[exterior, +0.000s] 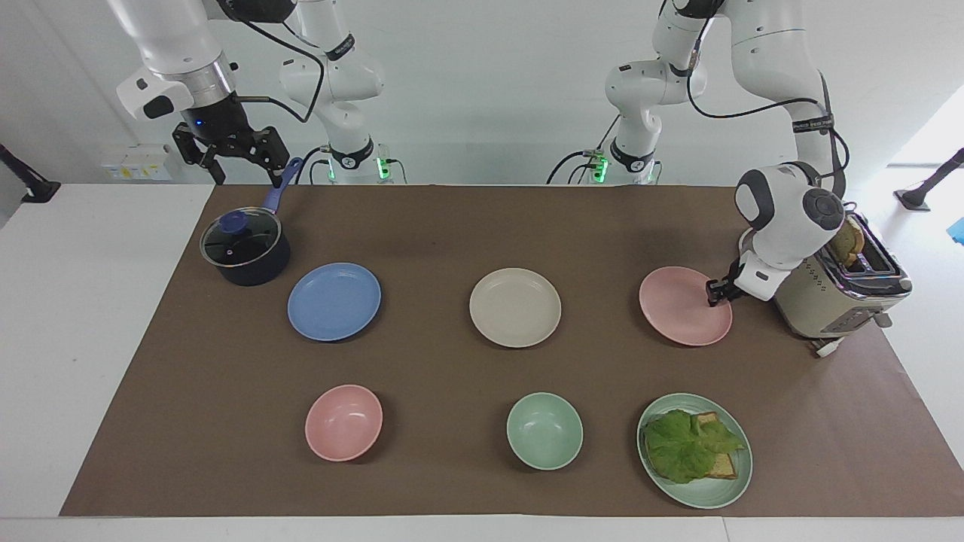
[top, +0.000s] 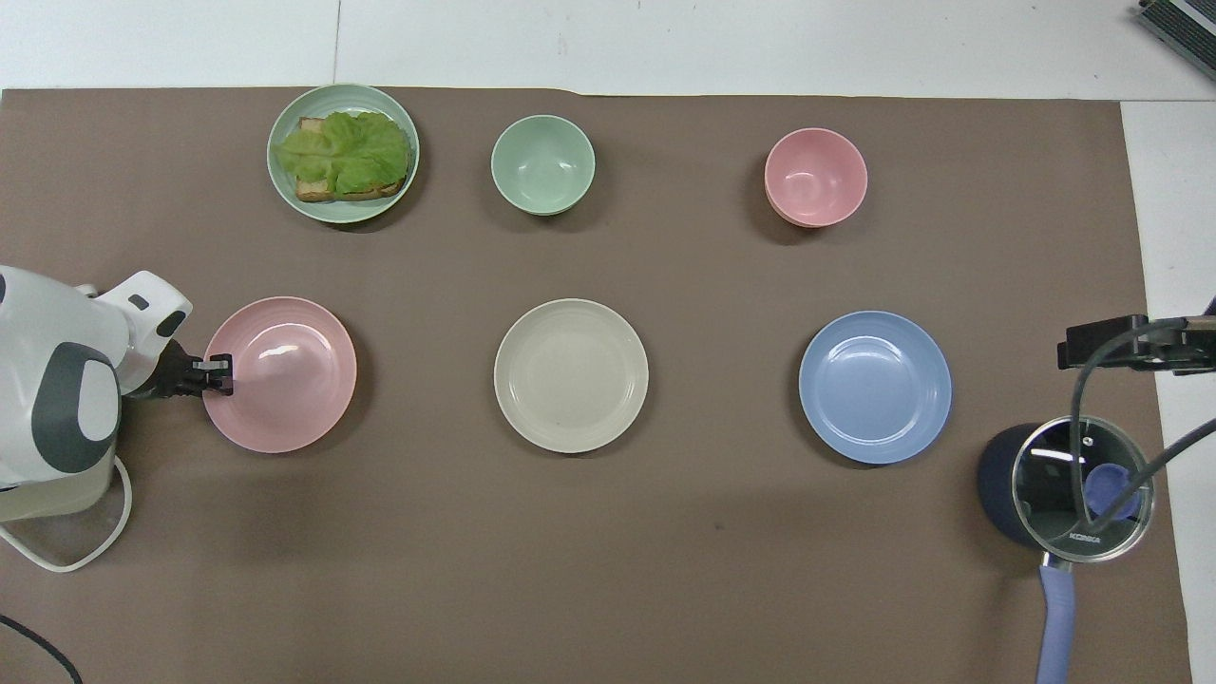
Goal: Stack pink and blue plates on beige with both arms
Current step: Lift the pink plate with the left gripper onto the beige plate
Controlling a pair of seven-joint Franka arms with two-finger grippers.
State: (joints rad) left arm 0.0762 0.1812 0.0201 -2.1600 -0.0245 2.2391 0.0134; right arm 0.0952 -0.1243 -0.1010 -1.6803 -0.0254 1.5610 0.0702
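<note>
The pink plate (exterior: 678,310) (top: 285,380) lies flat toward the left arm's end of the table. My left gripper (exterior: 714,295) (top: 220,370) sits low at its rim beside the toaster, closing on that rim. The beige plate (exterior: 515,307) (top: 571,375) lies in the middle of the row. The blue plate (exterior: 334,301) (top: 874,387) lies toward the right arm's end. My right gripper (exterior: 242,167) (top: 1107,342) hangs open and holds nothing, high above the table, and the right arm waits.
A beige toaster (exterior: 836,301) with bread stands right beside the left arm's wrist. A dark pot (exterior: 245,252) with a glass lid sits near the blue plate. Farther from the robots lie a pink bowl (exterior: 343,422), a green bowl (exterior: 544,430) and a green plate (exterior: 734,485) with lettuce sandwich.
</note>
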